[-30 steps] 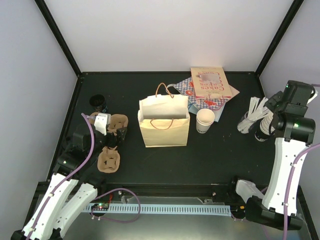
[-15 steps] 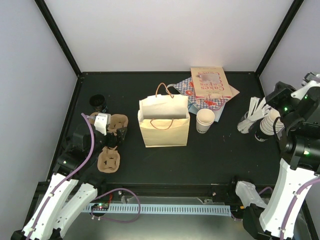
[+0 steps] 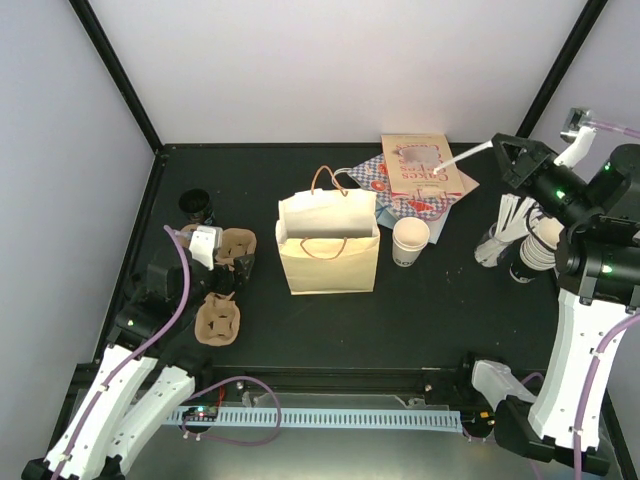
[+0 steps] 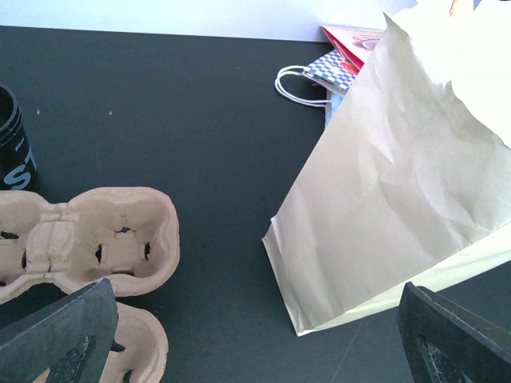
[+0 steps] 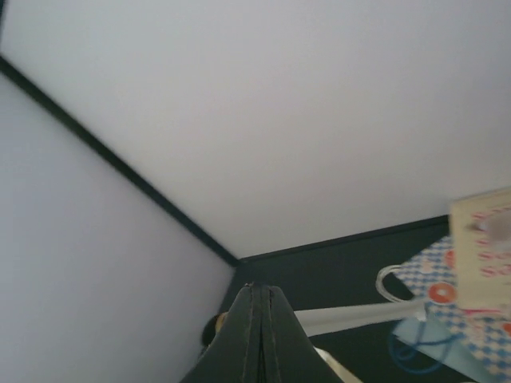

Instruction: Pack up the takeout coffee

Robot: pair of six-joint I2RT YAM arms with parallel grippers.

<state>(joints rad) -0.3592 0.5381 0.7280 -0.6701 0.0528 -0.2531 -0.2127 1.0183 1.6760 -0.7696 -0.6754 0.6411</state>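
Top external, right tool (image 3: 498,146) pinching white stick (image 3: 465,158), perhaps straw

Black container (image 4: 11,152) mostly off-frame, left.

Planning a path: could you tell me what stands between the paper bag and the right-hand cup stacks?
One cream cup, beside the paper bag; otherwise bare table, per the top view.

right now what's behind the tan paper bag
A blue checked bag lies flat behind the tan paper bag, a cream printed packet on top. Its near-left part is covered.
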